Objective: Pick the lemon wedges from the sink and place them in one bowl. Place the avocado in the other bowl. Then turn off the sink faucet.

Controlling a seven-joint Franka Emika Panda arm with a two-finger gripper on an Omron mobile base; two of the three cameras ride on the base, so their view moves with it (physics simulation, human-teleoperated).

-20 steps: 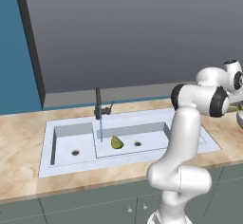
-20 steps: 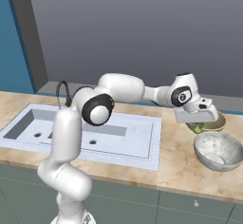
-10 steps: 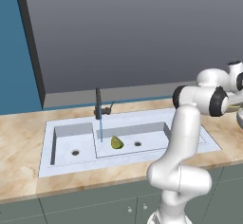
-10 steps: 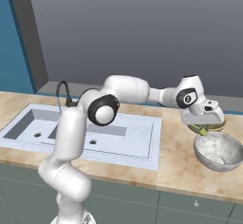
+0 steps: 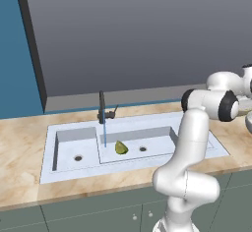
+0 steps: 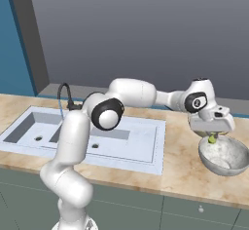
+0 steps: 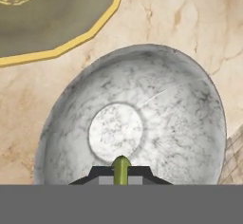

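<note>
A: Where's the wedge?
B: One lemon wedge (image 5: 121,148) lies in the sink (image 5: 64,167), in the longer basin, before the faucet (image 5: 102,107).
A: And the bowls?
B: On the counter (image 6: 182,169), right of the sink; the claw (image 6: 212,137) hangs over the nearer bowl (image 6: 232,164).

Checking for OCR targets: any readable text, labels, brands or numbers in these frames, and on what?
None. No text, label or number on the sink, faucet, marbled grey bowl, yellow-rimmed bowl or counter; the gripper holds a green-yellow piece, also unmarked.
</note>
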